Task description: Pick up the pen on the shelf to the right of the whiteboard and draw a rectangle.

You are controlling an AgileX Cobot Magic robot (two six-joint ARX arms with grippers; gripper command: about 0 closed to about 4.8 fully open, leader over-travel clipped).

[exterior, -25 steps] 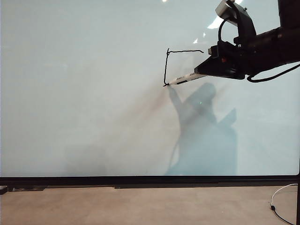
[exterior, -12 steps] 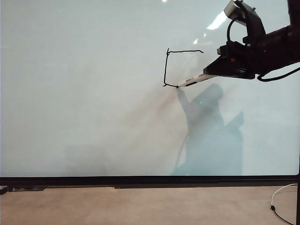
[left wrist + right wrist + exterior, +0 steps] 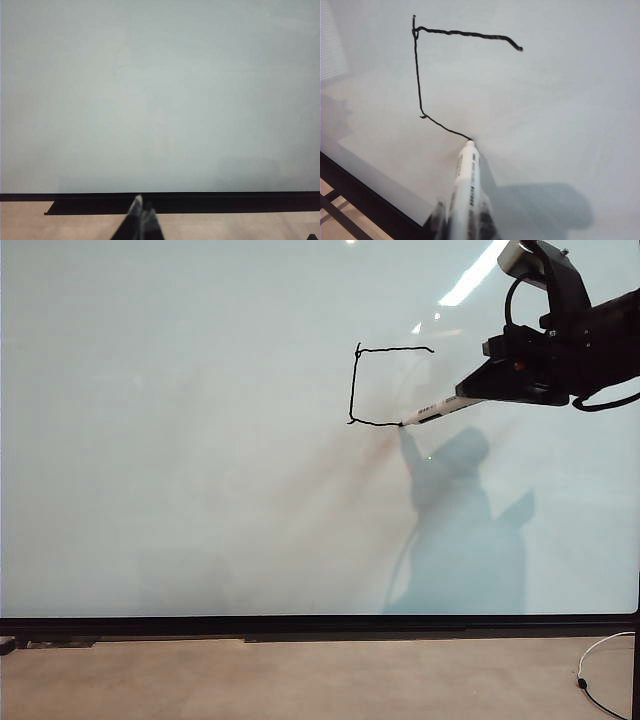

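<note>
The whiteboard [image 3: 200, 460] fills most of the exterior view. My right gripper [image 3: 480, 390] is at its upper right, shut on the white pen [image 3: 435, 412] with black lettering. The pen's tip touches the board at the end of a black line. The drawn outline [image 3: 372, 380] has a top side, a left side and part of a bottom side; it is open on the right. In the right wrist view the pen [image 3: 466, 190] sticks out between my right gripper [image 3: 462, 222] fingers, its tip on the line [image 3: 420, 75]. My left gripper [image 3: 142, 212] is shut and empty, low before the board's frame.
The board's black bottom frame [image 3: 320, 626] runs above the tan floor [image 3: 300, 680]. A white cable [image 3: 598, 660] lies on the floor at the lower right. The right arm's shadow [image 3: 460, 530] falls on the board below the pen.
My right gripper has moved to the right with the pen on the board, and the bottom line has grown rightwards from the lower left corner. The left gripper has stayed shut and in place.
</note>
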